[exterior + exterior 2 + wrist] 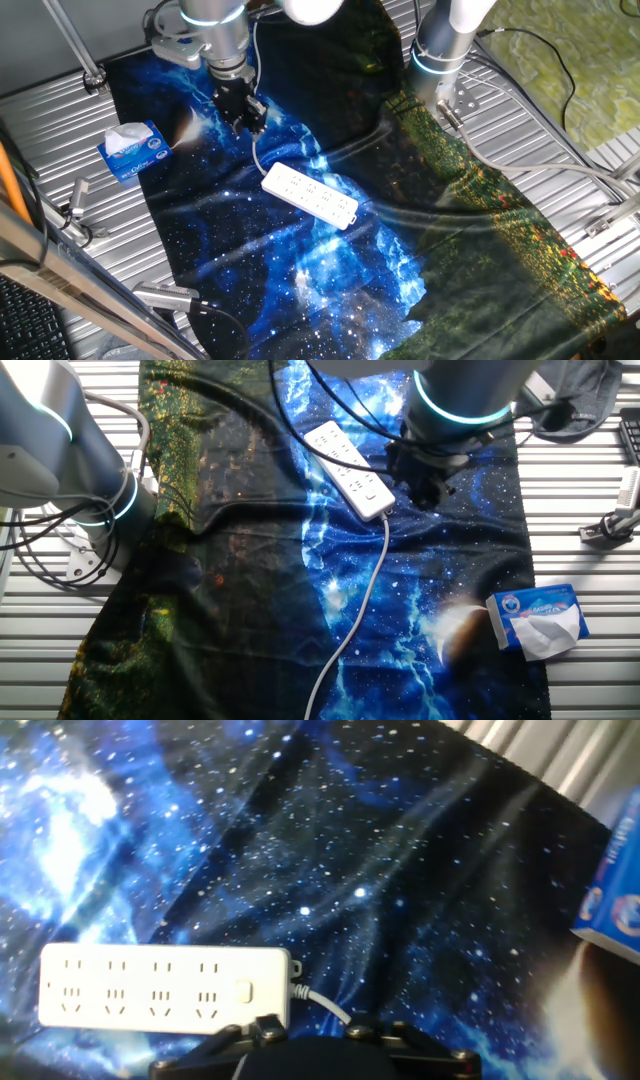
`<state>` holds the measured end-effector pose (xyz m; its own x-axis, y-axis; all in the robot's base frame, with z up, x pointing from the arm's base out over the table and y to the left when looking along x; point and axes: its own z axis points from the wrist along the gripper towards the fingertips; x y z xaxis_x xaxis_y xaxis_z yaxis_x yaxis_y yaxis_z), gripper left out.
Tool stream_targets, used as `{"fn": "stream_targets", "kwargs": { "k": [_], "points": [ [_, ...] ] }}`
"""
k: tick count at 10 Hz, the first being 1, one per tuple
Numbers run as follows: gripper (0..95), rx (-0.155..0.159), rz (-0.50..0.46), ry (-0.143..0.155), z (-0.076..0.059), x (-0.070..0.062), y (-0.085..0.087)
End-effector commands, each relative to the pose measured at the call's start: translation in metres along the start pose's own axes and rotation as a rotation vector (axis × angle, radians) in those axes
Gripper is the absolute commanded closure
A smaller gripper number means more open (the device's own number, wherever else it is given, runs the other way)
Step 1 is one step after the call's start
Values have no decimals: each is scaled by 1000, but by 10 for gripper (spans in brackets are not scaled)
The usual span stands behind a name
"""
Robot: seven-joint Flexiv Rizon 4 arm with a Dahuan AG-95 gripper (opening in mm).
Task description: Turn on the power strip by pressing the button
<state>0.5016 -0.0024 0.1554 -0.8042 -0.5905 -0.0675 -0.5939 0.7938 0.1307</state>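
Strip (310, 193) flat on the galaxy cloth (330, 270), near the middle of the table, long axis running from 10 to 4 o'clock in one fixed view. Cord (352, 622) leaving the end nearest the arm and trailing off across the cloth toward the table edge in the other fixed view. Button (243, 991) at that same cord end, just past the last sockets, seen clearly in the hand view as a small pale rounded key.

Gripper (243, 112) hanging above the cloth at about 11 o'clock from the strip, apart from it, touching nothing. Fingertips in sight at the bottom edge of the hand view, a little apart, and dark against dark in both fixed views; nothing held, as far as can be seen.

Probably parked just off the cord end on purpose: shortest path to the button, and cord lying clear of the descent. Press not yet made. Next likely a short shift toward 4 o'clock, then straight down.

Tissue pack (134, 152) at 9 o'clock from the gripper, well apart, no obstacle. Second arm (447, 45) idle at the far edge.
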Motion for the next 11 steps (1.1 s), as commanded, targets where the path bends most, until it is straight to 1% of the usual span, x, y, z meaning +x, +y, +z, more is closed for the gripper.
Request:
{"fn": "stream_targets", "kwargs": {
  "k": [1, 3, 4, 7, 11],
  "points": [
    [0, 17, 79, 6, -1, 0, 1],
    [0, 26, 135, 9, -2, -2, 3],
    [0, 45, 146, 20, -3, -4, 4],
    [0, 55, 175, 27, -2, -6, 5],
    [0, 75, 169, 42, 2, -9, 6]
  ]
}}
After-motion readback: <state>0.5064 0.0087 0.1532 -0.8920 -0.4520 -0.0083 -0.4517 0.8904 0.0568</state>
